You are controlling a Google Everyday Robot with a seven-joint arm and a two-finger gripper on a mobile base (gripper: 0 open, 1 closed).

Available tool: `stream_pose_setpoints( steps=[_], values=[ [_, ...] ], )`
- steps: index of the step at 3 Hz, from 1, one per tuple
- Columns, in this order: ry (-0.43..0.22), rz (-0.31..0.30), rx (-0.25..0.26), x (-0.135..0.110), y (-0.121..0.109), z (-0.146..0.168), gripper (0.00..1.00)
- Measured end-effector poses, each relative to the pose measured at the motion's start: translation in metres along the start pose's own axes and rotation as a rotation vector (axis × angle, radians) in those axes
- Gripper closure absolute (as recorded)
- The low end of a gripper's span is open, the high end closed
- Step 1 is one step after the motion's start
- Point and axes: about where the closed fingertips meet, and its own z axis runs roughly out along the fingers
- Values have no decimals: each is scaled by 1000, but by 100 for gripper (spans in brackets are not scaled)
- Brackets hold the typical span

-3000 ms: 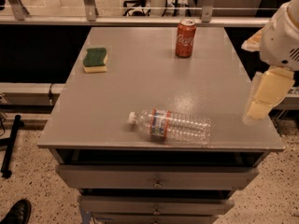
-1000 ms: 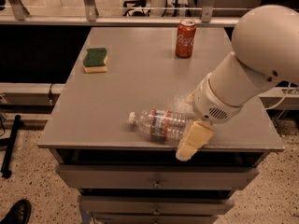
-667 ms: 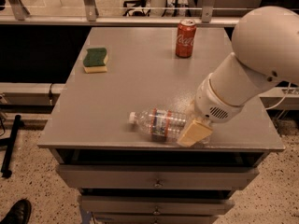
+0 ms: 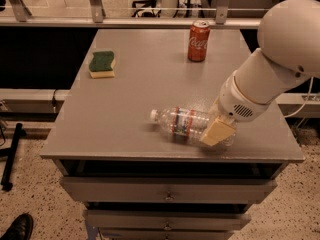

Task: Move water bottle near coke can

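Gripper point(image 4: 217, 132) sits low over the near right part of the grey table point(image 4: 130, 89), its tan tip laid against the right-hand end of the water bottle point(image 4: 182, 122). It is closed on the bottle, though the bulky white arm point(image 4: 280, 54) comes in from the far right and hides most of it. The bottle lies on its side close to the table's near edge. Its white cap points left and its label band is about mid-body, while the base end is tucked under the gripper. The coke can point(image 4: 198, 34) stands upright near the far edge, a little right of centre, well apart from the bottle. A green and yellow sponge point(image 4: 102, 64) lies flat toward the far left of the tabletop, away from both. Below the near edge I see the fronts of drawers point(image 4: 167, 191), and a dark shoe point(image 4: 17, 228) shows on the speckled floor at the near left corner.
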Motion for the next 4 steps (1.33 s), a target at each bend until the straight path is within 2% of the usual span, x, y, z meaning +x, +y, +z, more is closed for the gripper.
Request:
stream_pose_setpoints(
  steps=[1, 2, 3, 4],
  values=[
    [4, 41, 63, 15, -40, -28, 100],
    [-9, 42, 73, 12, -44, -21, 100],
    [-38, 143, 175, 22, -90, -32, 100],
    [-28, 279, 273, 45, -152, -45, 100]
  ],
)
